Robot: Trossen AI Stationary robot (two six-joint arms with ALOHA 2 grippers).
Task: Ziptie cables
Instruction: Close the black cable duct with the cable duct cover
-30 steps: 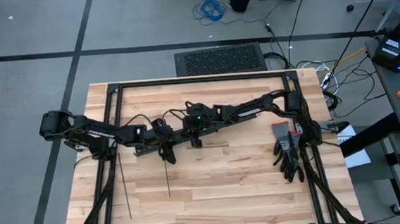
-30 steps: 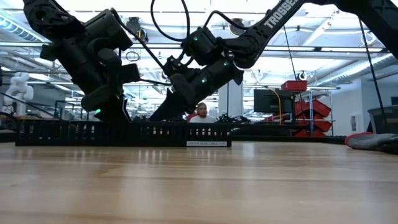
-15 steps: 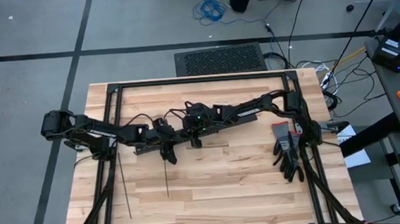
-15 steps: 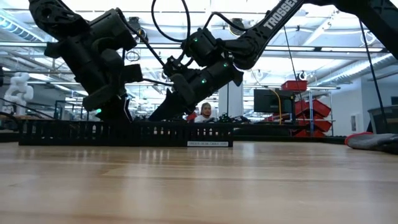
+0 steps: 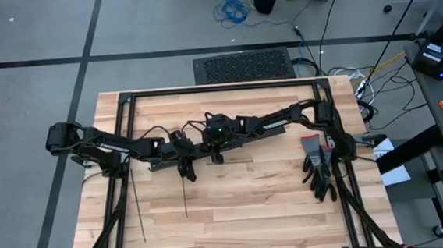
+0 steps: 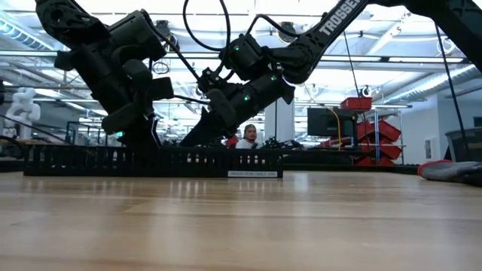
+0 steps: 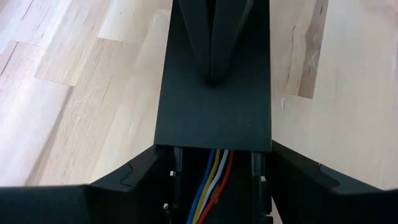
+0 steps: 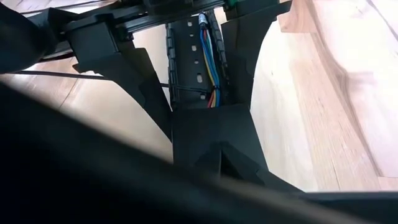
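A long black slotted duct (image 5: 230, 139) lies across the table's middle. The cables (image 7: 214, 186), blue, yellow, white and red wires, run along inside it. A flat black bar (image 7: 214, 112) lies on top of the duct. My left gripper (image 5: 186, 172) straddles the duct beside the bar's end. My right gripper (image 5: 217, 155) is shut, its tip on the bar. One ziptie (image 5: 184, 198) reaches from the duct toward the table's near edge, its end (image 8: 186, 90) lying across the duct floor by the cables. Another ziptie (image 5: 138, 212) lies flat farther left. My left gripper holds the duct between its two fingers, one on each outer side wall (image 7: 175, 163), across its length. The fingers slant down from the table's left. The duct rests on the table. My right gripper presses its shut fingertips (image 7: 212, 73) on the flat bar's top (image 8: 211, 134), slanting down from the table's right; the bar lies on the duct.
A pair of black gloves (image 5: 319, 172) lies at the table's right, beside the black frame rail (image 5: 343, 186). Open wood lies toward the near edge. A person (image 6: 247, 137) sits in the room beyond the table.
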